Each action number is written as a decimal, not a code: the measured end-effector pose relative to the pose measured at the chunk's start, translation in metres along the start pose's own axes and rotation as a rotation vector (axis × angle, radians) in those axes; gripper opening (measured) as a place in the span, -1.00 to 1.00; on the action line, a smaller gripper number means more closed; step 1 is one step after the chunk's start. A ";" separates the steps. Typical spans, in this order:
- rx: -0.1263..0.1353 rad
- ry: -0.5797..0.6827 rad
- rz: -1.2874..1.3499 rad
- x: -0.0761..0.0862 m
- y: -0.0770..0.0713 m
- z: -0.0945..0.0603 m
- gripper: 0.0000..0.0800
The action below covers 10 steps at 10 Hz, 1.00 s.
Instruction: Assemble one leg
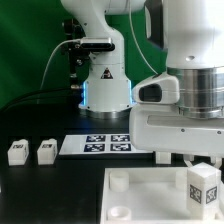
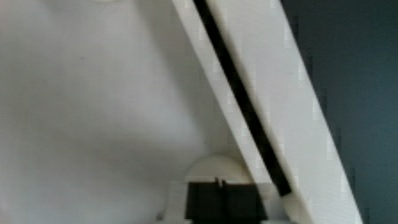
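You've got 1 leg [image 1: 201, 186] standing upright at a corner of the tabletop [image 1: 140, 200], prob. in its socket, w/ the arm right above. Gripper itself is shut, w/ nothing in it. 2 spare legs [image 1: 30, 151] wait beside the marker board [image 1: 98, 144], well apart.
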<state>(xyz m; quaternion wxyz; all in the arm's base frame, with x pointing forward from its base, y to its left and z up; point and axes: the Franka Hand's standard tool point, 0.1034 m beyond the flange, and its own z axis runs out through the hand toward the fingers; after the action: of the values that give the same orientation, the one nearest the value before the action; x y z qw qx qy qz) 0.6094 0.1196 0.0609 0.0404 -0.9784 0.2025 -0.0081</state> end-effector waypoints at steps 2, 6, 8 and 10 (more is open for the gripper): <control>0.000 0.000 0.000 0.000 0.000 0.000 -0.99; 0.000 0.000 0.000 0.000 0.000 0.000 0.03; -0.005 -0.018 0.076 0.000 0.003 0.001 0.45; -0.010 -0.012 -0.250 0.003 0.007 0.001 0.62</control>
<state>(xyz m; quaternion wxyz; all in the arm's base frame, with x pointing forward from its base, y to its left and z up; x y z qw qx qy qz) 0.6094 0.1119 0.0598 0.0356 -0.9962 0.0789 -0.0065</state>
